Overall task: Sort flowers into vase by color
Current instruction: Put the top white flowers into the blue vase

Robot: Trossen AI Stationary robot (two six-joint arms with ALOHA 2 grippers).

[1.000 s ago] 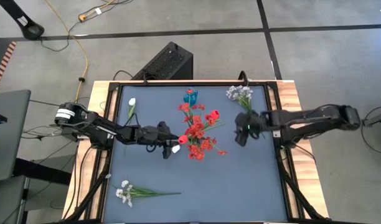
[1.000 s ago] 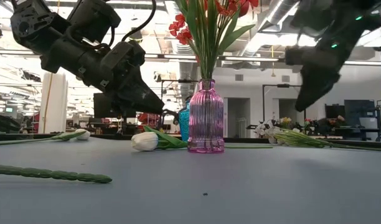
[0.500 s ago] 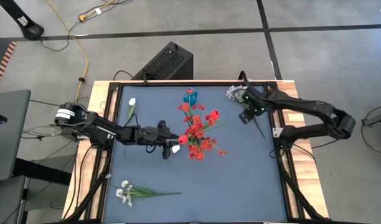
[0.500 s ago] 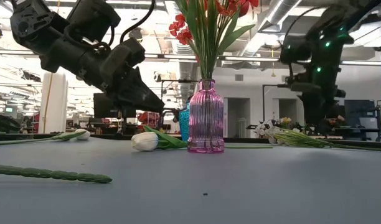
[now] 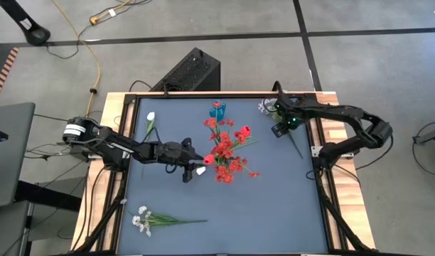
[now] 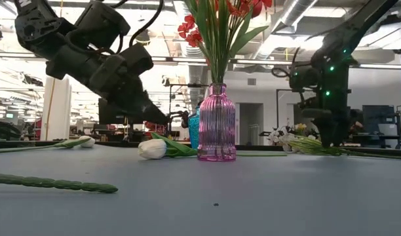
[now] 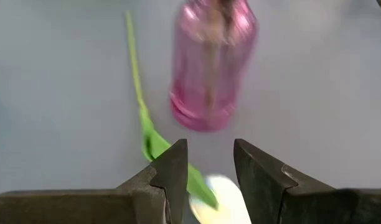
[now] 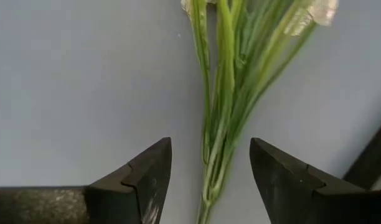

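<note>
Right gripper (image 8: 206, 177) open astride whitish spray (image 8: 231, 93); left gripper (image 7: 206, 180) open over white tulip (image 7: 225, 199). Thin stems probably slip.

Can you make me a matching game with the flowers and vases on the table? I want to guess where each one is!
Things:
1. ribbed pink glass vase
2. white tulip with green leaf
3. whitish blossom spray with green stems
4. small blue vase

Places:
A. lying beside the pink vase, under the left gripper
B. between the open right gripper's fingers
C. holding red flowers
D. empty, at the table's far edge

Pairs: 1-C, 2-A, 3-B, 4-D
</note>
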